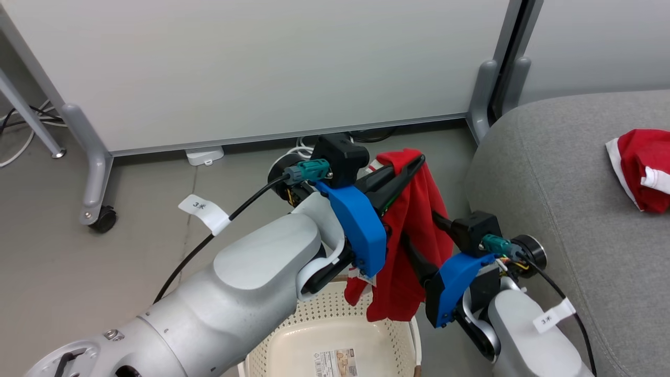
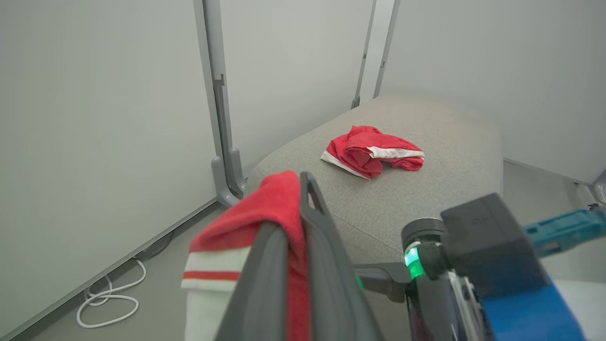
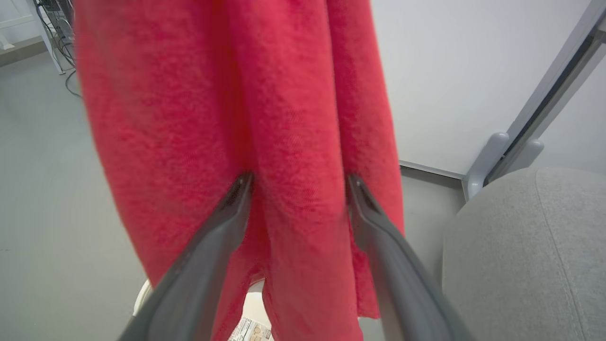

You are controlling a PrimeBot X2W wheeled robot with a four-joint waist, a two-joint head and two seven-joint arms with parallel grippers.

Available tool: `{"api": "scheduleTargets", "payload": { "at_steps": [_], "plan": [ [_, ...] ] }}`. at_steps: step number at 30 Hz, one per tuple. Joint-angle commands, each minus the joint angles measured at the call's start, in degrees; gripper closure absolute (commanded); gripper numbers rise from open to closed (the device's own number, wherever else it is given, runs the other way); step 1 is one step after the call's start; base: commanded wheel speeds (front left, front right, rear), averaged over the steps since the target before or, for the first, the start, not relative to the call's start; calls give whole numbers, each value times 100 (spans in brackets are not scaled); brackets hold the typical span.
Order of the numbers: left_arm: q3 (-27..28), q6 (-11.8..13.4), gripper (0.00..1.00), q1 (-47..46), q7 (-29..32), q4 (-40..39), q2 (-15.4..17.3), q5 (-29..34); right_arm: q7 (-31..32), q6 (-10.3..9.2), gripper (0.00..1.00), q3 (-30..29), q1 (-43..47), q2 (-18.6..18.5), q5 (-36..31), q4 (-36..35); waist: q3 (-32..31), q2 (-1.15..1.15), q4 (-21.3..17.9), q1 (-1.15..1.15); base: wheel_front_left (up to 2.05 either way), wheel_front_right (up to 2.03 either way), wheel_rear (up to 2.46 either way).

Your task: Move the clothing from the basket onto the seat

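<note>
Grips one red garment (image 1: 413, 235) with left gripper (image 1: 414, 163), fingers pinched narrow on its top fold; white trim with a red stripe beside the fingers in left wrist view. Holds it hanging above basket (image 1: 314, 314), lower hem overlapping the far right rim in head view; contact there not discernible. Rests right gripper (image 3: 298, 182) against the hanging cloth lower down, fingers spread wide, one fold lying between them, unclamped. Logs second garment (image 1: 644, 167), red with white trim, crumpled on seat (image 1: 549, 183) at far right, well apart from the held one. Logs printed label (image 1: 337, 363) on basket bottom. Logs white partition panel (image 1: 261, 68) on castors (image 1: 103, 219) at far side, white cable (image 2: 109, 298) on floor (image 1: 78, 283) beneath it.
</note>
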Motion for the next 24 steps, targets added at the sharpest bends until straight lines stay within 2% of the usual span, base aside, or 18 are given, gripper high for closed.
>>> {"api": "scheduleTargets", "payload": {
  "at_steps": [1, 2, 7, 8, 9, 10, 24],
  "plan": [
    [-8, -5, 100, -76, 17, -38, -9, 35, -53, 2, 0, 27, -179, -16, 38, 168, 1, 0, 40, -1, 0, 0, 0],
    [-9, -5, 100, -61, 58, -82, -22, 71, -63, 1, 0, 77, -343, -13, 105, 462, -2, 0, 82, -1, 0, 0, 0],
    [-10, -5, 100, -10, 113, -173, -25, 117, -109, 1, 0, 390, -621, -7, 428, 1069, -26, 0, 157, -1, 0, 0, 0],
    [-11, -5, 100, -4, 115, -179, -21, 124, -131, 1, 22, 466, -657, -6, 509, 1155, -31, 0, 165, -1, 0, 0, 0],
    [-11, -5, 100, 3, 116, -185, -14, 125, -172, 1, 71, 542, -698, -6, 589, 1223, -37, 0, 169, -1, 0, 0, 0],
    [-11, -5, 100, 10, 115, -190, -5, 118, -204, 1, 100, 603, -731, -6, 667, 1274, -43, 0, 170, -1, 0, 0, 0],
    [-11, -5, 100, 63, 66, -153, 67, 65, -676, 1, 100, 1012, -1001, -5, 1182, 1919, -125, 0, 68, -1, 0, 0, 0]
  ]
}}
